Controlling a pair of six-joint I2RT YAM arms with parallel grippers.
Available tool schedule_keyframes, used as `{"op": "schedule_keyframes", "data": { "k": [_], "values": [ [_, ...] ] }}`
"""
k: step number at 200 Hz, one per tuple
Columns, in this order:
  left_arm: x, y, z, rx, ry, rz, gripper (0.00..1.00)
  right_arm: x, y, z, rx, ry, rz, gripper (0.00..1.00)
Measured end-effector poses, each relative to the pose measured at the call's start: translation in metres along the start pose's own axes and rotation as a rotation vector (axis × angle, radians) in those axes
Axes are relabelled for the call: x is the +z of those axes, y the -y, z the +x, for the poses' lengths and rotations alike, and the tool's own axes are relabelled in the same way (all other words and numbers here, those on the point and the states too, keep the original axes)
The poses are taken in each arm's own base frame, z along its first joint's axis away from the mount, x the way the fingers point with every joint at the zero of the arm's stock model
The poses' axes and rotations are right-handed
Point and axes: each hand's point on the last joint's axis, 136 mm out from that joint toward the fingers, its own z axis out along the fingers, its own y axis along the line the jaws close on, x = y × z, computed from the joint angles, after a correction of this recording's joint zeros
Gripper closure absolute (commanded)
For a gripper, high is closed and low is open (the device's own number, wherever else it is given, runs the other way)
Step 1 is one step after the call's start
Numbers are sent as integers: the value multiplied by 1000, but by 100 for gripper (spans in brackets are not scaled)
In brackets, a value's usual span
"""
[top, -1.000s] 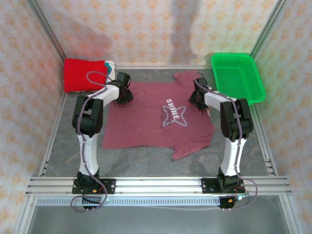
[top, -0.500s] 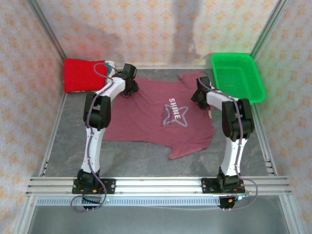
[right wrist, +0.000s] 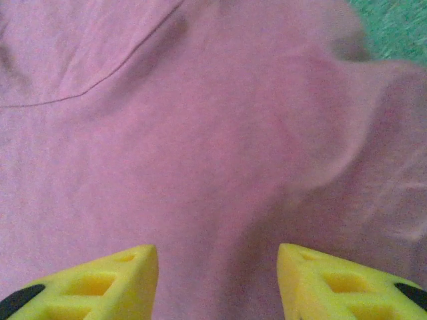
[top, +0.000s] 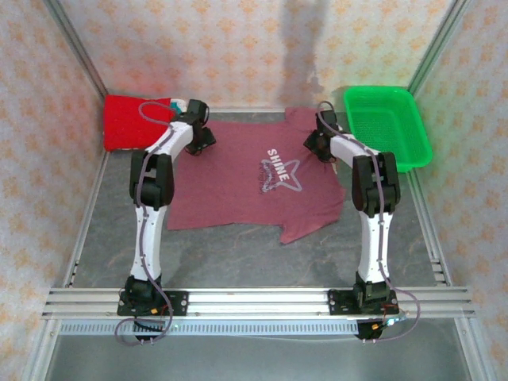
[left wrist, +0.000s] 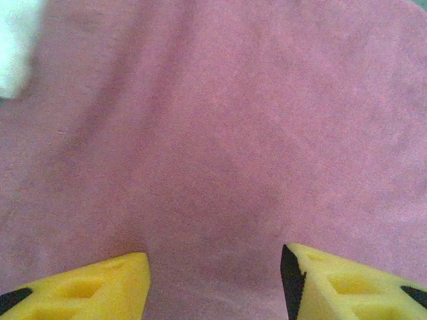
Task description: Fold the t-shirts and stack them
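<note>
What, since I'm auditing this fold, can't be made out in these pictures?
- Top view: the left arm covers most of the whitish folded shirt beside the red shirt.
- Top view: the arms hide the tips of the left pincer and right pincer over the maroon t-shirt.
- Left wrist view: white patch, blurred, cut by the corner.
- Right wrist view: greenish table surface, blurred, cut by the edge.

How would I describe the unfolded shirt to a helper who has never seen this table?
Start at the green basket in the far right corner; just left of it the maroon t-shirt lies spread flat mid-table. It alone is unfolded and bears a white SHINE star print, unlike the folded bright red shirt far left.
</note>
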Motion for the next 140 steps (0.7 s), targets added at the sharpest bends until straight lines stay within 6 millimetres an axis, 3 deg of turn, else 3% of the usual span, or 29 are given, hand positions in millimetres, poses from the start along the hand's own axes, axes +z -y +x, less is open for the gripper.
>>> {"op": "schedule_keyframes", "data": {
  "k": [17,30,47,69,82,91,104,124,140],
  "values": [
    [-18,-14,4,-4,-7,-22,37,-12,-1,5,-5,-14,-25,45],
    [-45,-24,15,-3,0,-26,31,-36,0,12,-16,-23,-46,43],
    [-101,-32,34,7,38,8,30,-84,-5,12,-42,4,-103,42],
    [-179,-42,58,14,154,112,28,-163,-13,13,-98,101,-231,39],
    [-203,-60,75,6,189,132,28,-202,-8,23,-131,162,-310,37],
    [-206,-79,87,-9,189,120,29,-219,0,36,-154,195,-351,36],
    [-192,-114,109,-53,144,70,32,-231,17,58,-170,216,-382,36],
    [-161,-168,150,-120,27,-48,41,-219,49,95,-178,183,-363,36],
    [-150,-190,176,-145,-50,-98,43,-205,67,115,-178,142,-332,36]
  ]
}}
